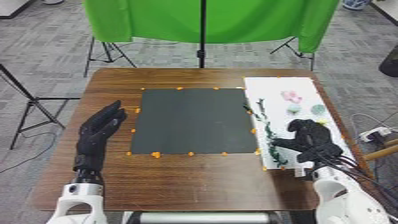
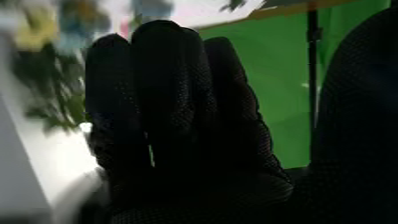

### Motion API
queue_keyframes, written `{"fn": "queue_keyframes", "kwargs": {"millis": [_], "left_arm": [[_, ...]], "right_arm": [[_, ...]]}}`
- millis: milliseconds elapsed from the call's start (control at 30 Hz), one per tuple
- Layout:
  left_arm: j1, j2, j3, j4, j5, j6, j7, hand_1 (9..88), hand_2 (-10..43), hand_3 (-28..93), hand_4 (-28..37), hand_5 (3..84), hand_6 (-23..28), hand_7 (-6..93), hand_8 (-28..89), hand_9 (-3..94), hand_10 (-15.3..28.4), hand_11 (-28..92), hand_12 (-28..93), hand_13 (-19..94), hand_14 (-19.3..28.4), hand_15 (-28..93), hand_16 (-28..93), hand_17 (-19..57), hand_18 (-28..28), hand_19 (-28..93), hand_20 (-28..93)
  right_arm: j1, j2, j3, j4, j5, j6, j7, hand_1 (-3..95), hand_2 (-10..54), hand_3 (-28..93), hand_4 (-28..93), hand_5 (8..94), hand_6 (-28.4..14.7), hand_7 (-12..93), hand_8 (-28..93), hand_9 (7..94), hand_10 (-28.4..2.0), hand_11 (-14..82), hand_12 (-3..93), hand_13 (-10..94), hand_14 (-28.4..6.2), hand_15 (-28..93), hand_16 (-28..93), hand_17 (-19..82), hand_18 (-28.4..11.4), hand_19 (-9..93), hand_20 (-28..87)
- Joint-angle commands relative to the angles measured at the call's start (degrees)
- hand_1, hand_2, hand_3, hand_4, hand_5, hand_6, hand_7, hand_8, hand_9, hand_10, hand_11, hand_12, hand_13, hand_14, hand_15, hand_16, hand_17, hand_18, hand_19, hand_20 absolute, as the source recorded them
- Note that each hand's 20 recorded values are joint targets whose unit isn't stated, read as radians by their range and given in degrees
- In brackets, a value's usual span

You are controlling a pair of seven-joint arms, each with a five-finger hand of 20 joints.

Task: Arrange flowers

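Light, bendy stuff: grip the green sprigs (image 1: 278,156) by the stem, spare the blooms

Nr part of the tabletop (image 1: 204,182), right side: the sprigs lie along the white sheet's (image 1: 275,85) left edge, from nr its nr-left corner to approx. three-quarters of the way up, one dark tip poking over onto the grey mat (image 1: 193,120). Leaves look thin & prob. springy, so they may snag on each other or on glove fabric. Best hold: bare stem low down, pinched btwn thumb & fingers, w/ light force; a thin stem could roll or slip in fabric.

R hand (image 1: 311,140) is over the sheet's nr half, toward its right edge, palm & fingers close by the sprigs. Fingers are curled, closing & side by side, thumb well apart; nothing seen in its hold. Can't tell if it touches the sheet.

L hand (image 1: 99,127) is over the tabletop's left side, btwn left edge & mat, fingers long & loosely straight, no item in it.

Further up the sheet, just past R hand: yellow flower (image 1: 322,121) nr the right edge, then two blue-green flowers (image 1: 294,108) (image 1: 317,109). Pink flower (image 1: 290,96) is farthest, toward the sheet's far edge. Heads look soft & v. light; a squeeze there may crush petals, so take each under the head.
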Motion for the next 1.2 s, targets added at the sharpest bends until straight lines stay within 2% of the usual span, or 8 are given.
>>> {"fn": "queue_keyframes", "kwargs": {"millis": [33, 633, 867, 900, 933, 967, 1067, 1200], "left_arm": [[0.3, 0.10, 0.47, -0.14, 0.60, 0.16, -1.16, 37.0, -9.5, 57, -17.3, 43.8, 3.3, 12.6, -7, 42.0, 11.5, 16, 13, 33, 15.9, 21, 2, 4.5, 13.1, 7, 18], [0.6, 0.25, 0.69, -0.41, 0.48, 0.12, -1.68, 36.6, -9.5, 57, -17.4, 43.6, 3.3, 12.3, -6, 41.8, 11.5, 16, 13, 33, 16.1, 21, 2, 4.3, 13.1, 7, 18], [0.9, 0.30, 0.66, -0.61, 0.20, 0.31, -1.76, 36.3, -9.5, 57, -17.4, 43.6, 3.4, 12.0, -6, 41.8, 11.6, 16, 13, 32, 16.1, 21, 2, 4.1, 13.1, 7, 18], [0.8, 0.28, 0.65, -0.62, 0.25, 0.24, -1.80, 36.2, -9.5, 57, -17.3, 43.6, 3.4, 12.0, -6, 41.8, 11.6, 16, 13, 32, 16.1, 21, 2, 4.0, 13.1, 7, 18], [0.9, 0.25, 0.68, -0.64, 0.20, 0.20, -1.81, 36.1, -9.5, 57, -17.3, 43.6, 3.4, 12.0, -6, 41.8, 11.6, 16, 13, 32, 16.1, 21, 2, 4.0, 13.2, 7, 18], [0.7, 0.26, 0.70, -0.54, 0.09, -0.05, -1.96, 36.1, -9.5, 57, -17.3, 43.6, 3.4, 12.0, -6, 41.8, 11.6, 16, 13, 32, 16.2, 21, 2, 3.9, 13.2, 7, 18], [0.6, 0.29, 0.63, -0.51, 0.08, -0.23, -2.13, 35.7, -9.5, 57, -17.0, 43.6, 3.5, 11.9, -6, 41.7, 11.7, 16, 13, 32, 16.2, 21, 2, 3.8, 13.2, 7, 18], [0.6, 0.36, 0.55, -0.57, -0.22, 0.08, -2.01, 35.3, -9.5, 58, -16.8, 43.7, 3.4, 11.9, -6, 41.7, 11.7, 16, 13, 32, 16.2, 21, 2, 3.6, 13.3, 7, 18]], "right_arm": [[4.6, 1.5, -3.9, 2.8, -0.7, -2.8, 1.9, 39.3, -9.5, 48, -28, 64.2, -6.1, 33, -5, 64.8, -17.8, 40.4, 34.6, 71, -10.9, 62, 26, 48, -18.2, 84, 52], [9.4, 2.3, -10.0, 4.0, 1.3, -13.2, 3.4, 35.1, -9.5, 60, -27, 73.3, -2.7, 41, -6, 76.5, -15.0, 43.7, 35.7, 82, -7.5, 64, 30, 58, -15.5, 93, 49], [10.6, 2.7, -12.8, 3.9, 1.1, -14.7, 3.3, 37.1, -9.5, 60, -12, 75.3, -2.2, 39, 0, 77.5, -14.7, 44.4, 35.7, 83, -7.2, 64, 31, 59, -15.7, 93, 52], [10.4, 2.5, -12.8, 3.8, 1.5, -14.8, 3.2, 41.2, -9.5, 54, -4, 75.6, -1.7, 38, 13, 77.8, -14.5, 44.9, 35.8, 83, -7.2, 65, 32, 59, -15.8, 93, 53], [10.6, 2.5, -13.1, 3.9, 2.2, -14.1, 3.3, 63.4, -9.5, 0, 35, 76.2, -0.8, 37, 22, 78.7, -14.1, 45.7, 35.8, 84, -7.0, 66, 32, 60, -15.8, 93, 55], [10.5, 2.4, -13.3, 4.1, 2.1, -13.2, 3.5, 69.9, -9.5, -14, 47, 77.2, -0.6, 37, 24, 79.4, -13.9, 45.9, 35.8, 84, -6.6, 66, 32, 60, -15.7, 93, 56], [10.2, 1.8, -12.3, 4.4, 3.6, -11.1, 3.6, 78.8, -9.5, -28, 67, 80.2, 0.4, 38, 26, 83.2, -12.9, 43.4, 41.1, 87, -5.7, 66, 34, 63, -15.2, 93, 59], [8.5, 1.1, -7.8, 2.7, 5.6, -7.3, 4.4, 80.0, -9.5, -28, 70, 80.9, 0.6, 38, 27, 84.1, -12.2, 42.3, 43.5, 87, -5.2, 66, 34, 64, -15.0, 93, 60]]}}
